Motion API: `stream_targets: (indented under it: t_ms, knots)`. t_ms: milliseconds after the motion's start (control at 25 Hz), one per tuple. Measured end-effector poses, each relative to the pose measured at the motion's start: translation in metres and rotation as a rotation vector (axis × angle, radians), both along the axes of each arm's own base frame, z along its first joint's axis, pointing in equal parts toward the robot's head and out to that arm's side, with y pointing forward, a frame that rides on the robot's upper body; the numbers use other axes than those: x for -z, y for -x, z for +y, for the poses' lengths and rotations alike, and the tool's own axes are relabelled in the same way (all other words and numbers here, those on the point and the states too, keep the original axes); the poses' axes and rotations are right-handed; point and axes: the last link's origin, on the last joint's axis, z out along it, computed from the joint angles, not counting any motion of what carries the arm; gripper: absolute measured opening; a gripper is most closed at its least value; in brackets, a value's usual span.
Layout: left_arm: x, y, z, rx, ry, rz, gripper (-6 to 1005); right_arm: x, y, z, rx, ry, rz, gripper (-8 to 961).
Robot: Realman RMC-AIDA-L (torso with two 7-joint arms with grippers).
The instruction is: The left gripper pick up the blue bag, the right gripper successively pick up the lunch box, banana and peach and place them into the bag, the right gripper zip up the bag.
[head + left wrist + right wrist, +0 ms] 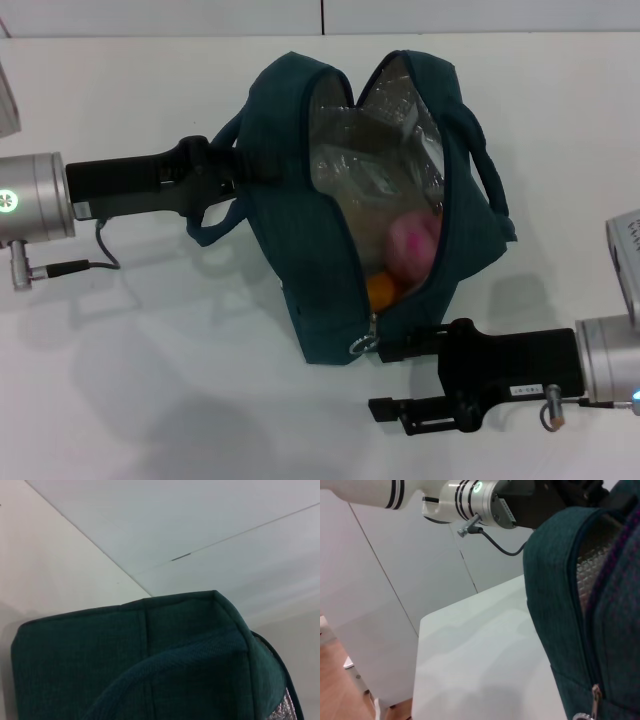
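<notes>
**Operator:** What's nearest to me, and why is it sitting there?

**Observer:** Your right gripper [385, 352] is closest, low on the surface toward its near right corner. It reaches to the zipper's ring pull [364, 346] at the near end of the blue bag [300, 250]. The fingertips sit right at that pull, but they are spread open, not closed on it, so I won't call it gripped. I judge it's there because zipping is the only step left.

**Operator:** So the loading is done?

**Observer:** It looks so. The bag lies mid-surface with its mouth gaping, silver lining showing. Inside, nearest the pull, you see the banana [383, 290] as an orange patch, then the pink peach [412, 243] just behind it, and deeper in, the clear lunch box [375, 160] against the foil. All three lie below the zipper line, which should let the teeth meet.

**Operator:** And the far arm?

**Observer:** Your left gripper [240, 170] comes in from the left edge and meets the bag's left wall beside a handle [215, 225]. Its fingers are pressed into the fabric, apparently clamped on the bag, though the tips themselves are hidden. Held that way, it anchors the bag and keeps the wall raised, so a pull on the zipper shouldn't drag everything along. The left wrist view shows teal fabric close up across its lower half, which fits that hold.

**Operator:** Any risk?

**Observer:** The mouth is wide at the far end; the slider may bind there.
</notes>
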Motion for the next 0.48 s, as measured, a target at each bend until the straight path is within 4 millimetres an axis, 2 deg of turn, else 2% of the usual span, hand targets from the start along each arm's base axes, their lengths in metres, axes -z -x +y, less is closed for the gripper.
stream_targets:
  t_ms: [200,480]
  knots:
    - [-0.0009,0.0002,0.0005,0.0,-0.002,0.001,53,0.0031,0.0034,0.0023,-0.009,-0.021,-0.005,676]
    - [-0.0025,0.0031,-0.0006,-0.006,-0.004,0.004,54,-0.0027,0.0005,0.0045,0.008,-0.04,0.005,658]
